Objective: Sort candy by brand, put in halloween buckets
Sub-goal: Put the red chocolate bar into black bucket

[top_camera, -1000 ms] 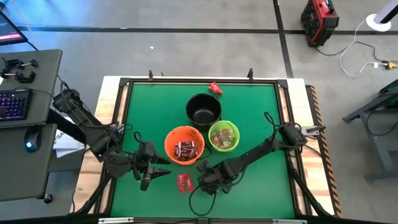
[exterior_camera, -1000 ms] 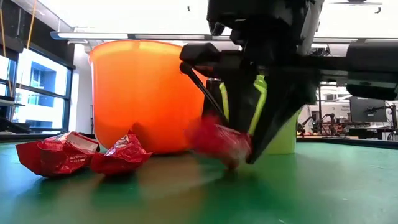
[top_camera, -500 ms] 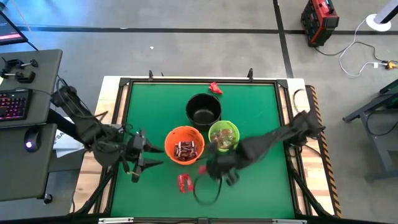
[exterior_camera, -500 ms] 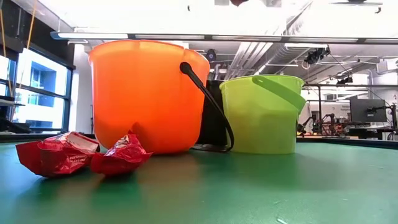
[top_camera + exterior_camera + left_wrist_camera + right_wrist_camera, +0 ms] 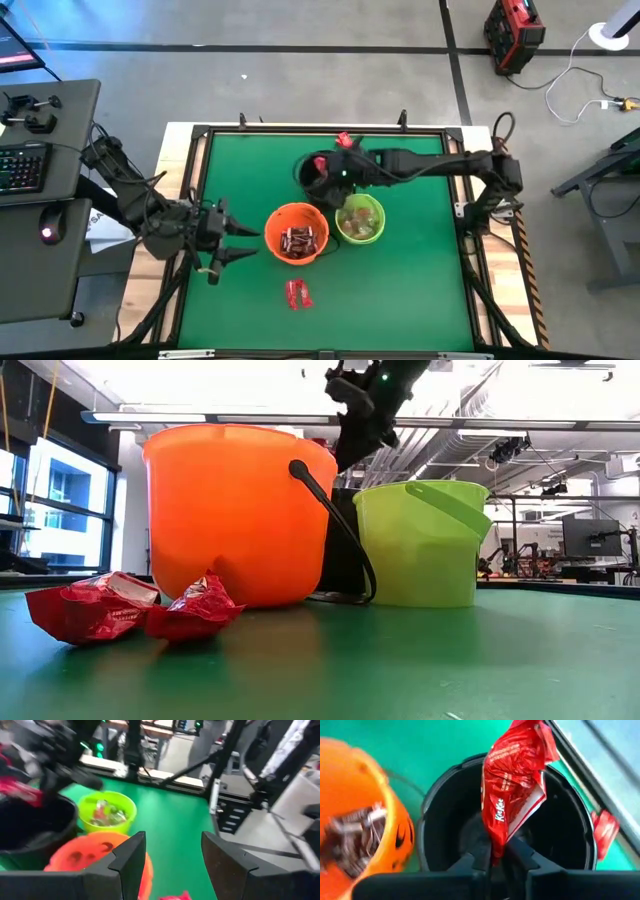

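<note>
Over the black bucket (image 5: 326, 177) at the back of the table, the right gripper (image 5: 322, 164) now holds a red-wrapped candy (image 5: 512, 777), its fingers pinched together on the wrapper's lower end so the sweet hangs above the pail's open mouth; a second ago that gripper was down on the green mat near the front, beside the loose red candies. Two red candies (image 5: 120, 607) remain on the mat in front of the orange bucket (image 5: 296, 232), which holds dark brown and silver sweets, and the lime green bucket (image 5: 359, 219) just beside it holds pale ones. One more red piece (image 5: 346, 141) lies behind the black bucket near the far rim. To the left of the orange bucket the left gripper (image 5: 243, 243) hovers with its fingers apart, holding nothing, having drawn back slightly from the front.
</note>
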`<state>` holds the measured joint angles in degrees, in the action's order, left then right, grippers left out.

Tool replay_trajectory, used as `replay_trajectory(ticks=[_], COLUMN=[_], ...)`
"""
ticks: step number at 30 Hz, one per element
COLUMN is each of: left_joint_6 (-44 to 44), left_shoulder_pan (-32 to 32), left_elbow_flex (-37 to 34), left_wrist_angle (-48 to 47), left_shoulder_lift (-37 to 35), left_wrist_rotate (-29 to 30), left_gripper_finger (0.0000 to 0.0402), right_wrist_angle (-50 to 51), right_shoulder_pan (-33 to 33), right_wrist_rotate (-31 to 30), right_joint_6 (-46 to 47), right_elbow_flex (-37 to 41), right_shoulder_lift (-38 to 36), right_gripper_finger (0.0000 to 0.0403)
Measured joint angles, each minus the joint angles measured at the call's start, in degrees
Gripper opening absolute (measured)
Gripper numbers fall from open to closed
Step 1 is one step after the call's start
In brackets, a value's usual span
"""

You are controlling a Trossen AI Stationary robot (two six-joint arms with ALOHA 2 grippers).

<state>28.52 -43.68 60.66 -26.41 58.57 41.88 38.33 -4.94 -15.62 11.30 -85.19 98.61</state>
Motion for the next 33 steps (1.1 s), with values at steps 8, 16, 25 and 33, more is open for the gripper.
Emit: replay_trajectory(ticks=[8,16,25,33], left_joint_6=[5.7,9.8,14.8,11.9], left_shoulder_pan=[0.0,0.0,-2.5,-1.2], left_elbow_flex=[0.0,0.0,0.0,0.0], left_wrist_angle=[-2.9,-2.9,-4.3,-4.3], left_shoulder_lift=[0.0,0.4,6.1,10.0], left_wrist_rotate=[-2.7,-3.2,-7.0,-5.7], left_gripper_finger=[0.0179,0.0179,0.0179,0.0179], right_wrist_angle=[0.9,5.4,4.8,-3.7], right_shoulder_pan=[-1.1,3.4,22.8,34.7], right_wrist_rotate=[7.3,15.8,22.5,14.0], right_joint_6=[7.0,7.4,25.0,43.1], right_elbow_flex=[0.0,-3.3,-4.6,-4.6], right_shoulder_lift=[0.0,-1.7,-3.0,10.6], right_gripper_finger=[0.0123,0.0237,0.0243,0.0243])
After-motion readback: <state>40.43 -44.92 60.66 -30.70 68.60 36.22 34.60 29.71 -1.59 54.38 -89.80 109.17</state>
